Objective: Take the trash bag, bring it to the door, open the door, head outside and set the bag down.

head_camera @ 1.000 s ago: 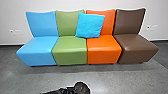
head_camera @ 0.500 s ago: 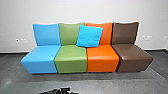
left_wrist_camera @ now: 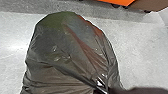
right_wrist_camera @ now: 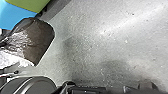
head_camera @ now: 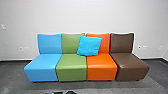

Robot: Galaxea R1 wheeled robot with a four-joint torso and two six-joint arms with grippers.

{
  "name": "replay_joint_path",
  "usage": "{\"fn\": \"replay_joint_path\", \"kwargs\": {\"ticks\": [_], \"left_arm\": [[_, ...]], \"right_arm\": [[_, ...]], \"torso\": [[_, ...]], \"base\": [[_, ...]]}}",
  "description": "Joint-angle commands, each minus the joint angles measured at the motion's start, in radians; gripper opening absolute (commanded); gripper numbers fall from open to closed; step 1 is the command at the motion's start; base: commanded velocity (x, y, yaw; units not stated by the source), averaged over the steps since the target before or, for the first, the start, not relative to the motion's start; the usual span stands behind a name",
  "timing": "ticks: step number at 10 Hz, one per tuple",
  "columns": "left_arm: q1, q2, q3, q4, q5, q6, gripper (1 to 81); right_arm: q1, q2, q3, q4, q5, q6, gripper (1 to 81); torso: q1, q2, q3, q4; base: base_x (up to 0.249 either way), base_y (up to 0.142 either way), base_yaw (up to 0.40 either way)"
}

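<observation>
You are facing a pale wall [head_camera: 82,17] across a gray floor [head_camera: 15,75], where an armless blue, green, orange and brown sofa [head_camera: 102,73] is standing. In front of it, the dark plastic trash bag [left_wrist_camera: 65,52] is bulging. A turquoise throw pillow [head_camera: 89,45] is leaning on the middle backrests. The right gripper is empty; whether the left gripper is grasping anything, you cannot tell.

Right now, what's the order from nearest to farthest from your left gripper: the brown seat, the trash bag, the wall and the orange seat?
1. Trash bag: close up in the left wrist view.
2. Orange seat and brown seat: side by side, beyond the bag; too close to call between them.
3. Wall: behind the seats, as the head view shows.
</observation>
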Motion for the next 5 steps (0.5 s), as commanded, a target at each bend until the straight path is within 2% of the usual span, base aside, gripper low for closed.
{"fn": "replay_joint_path", "kwargs": {"ticks": [1,4,5], "left_arm": [[-0.073,-0.084,0.079,-0.005,0.035,-0.003,1.0],[0.001,-0.236,0.238,0.006,0.035,0.012,1.0],[0.037,-0.277,0.281,0.004,0.022,0.044,1.0]], "right_arm": [[0.029,-0.009,-0.008,0.003,-0.038,-0.004,81.1],[-0.029,0.053,-0.068,0.001,-0.038,-0.007,81.1],[-0.051,0.082,-0.097,0.001,-0.038,-0.007,81.1]], "torso": [[-0.063,0.097,0.096,0.000],[-0.127,0.194,0.192,0.000],[-0.212,0.324,0.320,0.000]], "base": [[0.000,0.000,0.000],[0.000,0.000,0.000],[0.000,0.000,0.000]]}}
